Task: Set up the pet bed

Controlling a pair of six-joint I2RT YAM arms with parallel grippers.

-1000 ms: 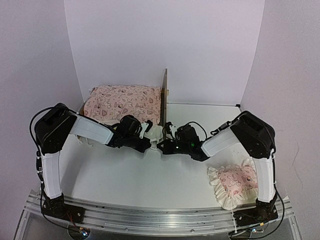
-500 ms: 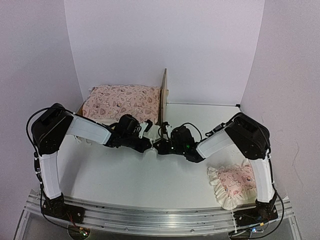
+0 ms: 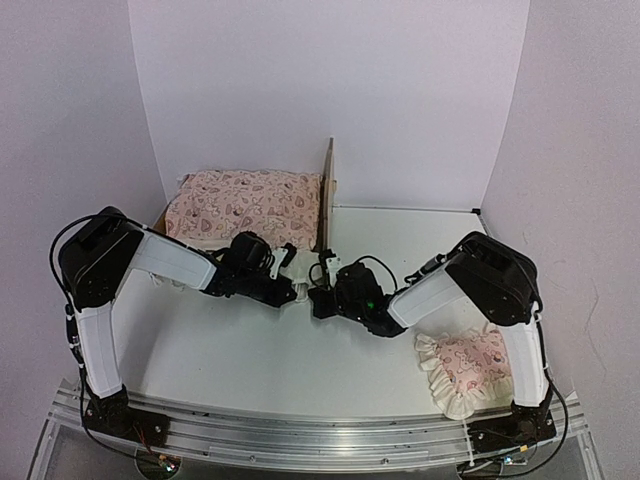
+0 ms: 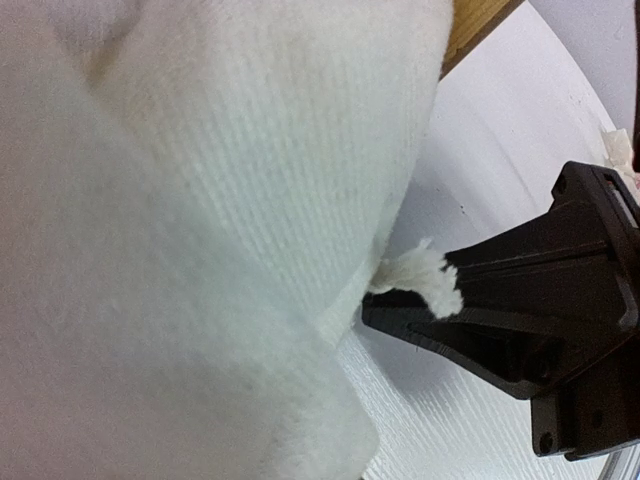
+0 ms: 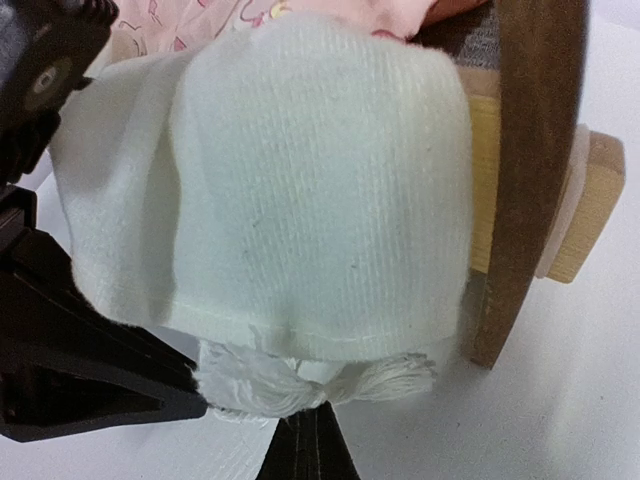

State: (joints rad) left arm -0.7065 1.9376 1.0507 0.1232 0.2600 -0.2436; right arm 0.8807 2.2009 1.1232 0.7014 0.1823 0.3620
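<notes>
pet bed (image 3: 326, 195) sits at the back left of the bench (image 3: 250, 350), headboard standing upright on its right end, and the pink heart-print mattress (image 3: 250, 203) is lying in the frame. the small ruffled pillow (image 3: 463, 367) is well apart from it, down by the right arm's base at the near right.

both arms are reaching in toward the near corner of the bed, right below the headboard, and the two hands nearly meet there. a white blanket (image 5: 310, 190) with a stringy fringe is draped over that corner; in the right wrist view it hangs down just beside the dark edge of the headboard (image 5: 530, 150), with a bit of mattress peeking out above it.

right hand (image 4: 405, 315): closed tight, and it has a tuft of the blanket's fringe (image 4: 420, 280) pinched right at its tip. you can see that from the left wrist camera, and the right wrist view shows its fingers together just under the fringe.

left hand (image 5: 170, 395): also fully closed, with its tip against the lower left corner of the blanket next to the fringe. its own camera is mostly smothered by white cloth, so i can't tell whether it actually has any fabric pinched or is just pressed against it.
</notes>
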